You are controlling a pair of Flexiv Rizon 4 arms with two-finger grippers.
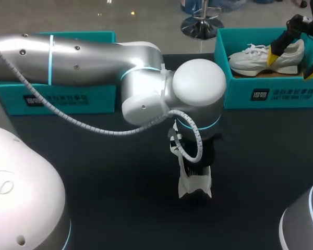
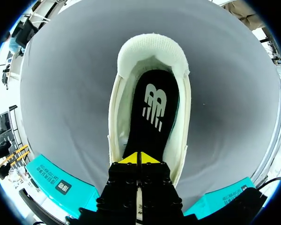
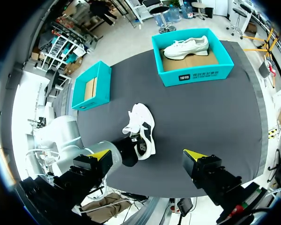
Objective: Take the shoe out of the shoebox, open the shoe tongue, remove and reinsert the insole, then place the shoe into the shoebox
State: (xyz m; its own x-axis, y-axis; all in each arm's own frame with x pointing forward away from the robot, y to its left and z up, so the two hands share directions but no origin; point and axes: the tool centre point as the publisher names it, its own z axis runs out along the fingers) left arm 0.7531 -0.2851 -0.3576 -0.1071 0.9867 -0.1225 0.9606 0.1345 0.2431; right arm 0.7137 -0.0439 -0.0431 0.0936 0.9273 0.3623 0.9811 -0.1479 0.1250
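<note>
A white shoe (image 2: 152, 51) lies on the dark table (image 2: 65, 93) with its heel away from my left gripper (image 2: 139, 158). That gripper's yellow tips are pressed together on the near end of the black insole (image 2: 152, 112), which lies along the shoe's opening. From above, the shoe (image 1: 194, 185) shows under the left wrist. My right gripper (image 1: 293, 65) hangs open high over the table in front of the teal shoebox (image 1: 271, 94). Seen from that wrist, its fingers (image 3: 100, 154) are spread wide, far above the shoe (image 3: 139, 122).
A second white shoe (image 1: 261, 57) lies inside the shoebox at the back right. A second teal box (image 1: 57, 99) stands at the back left. My left arm (image 1: 94, 62) spans the table's middle from the left.
</note>
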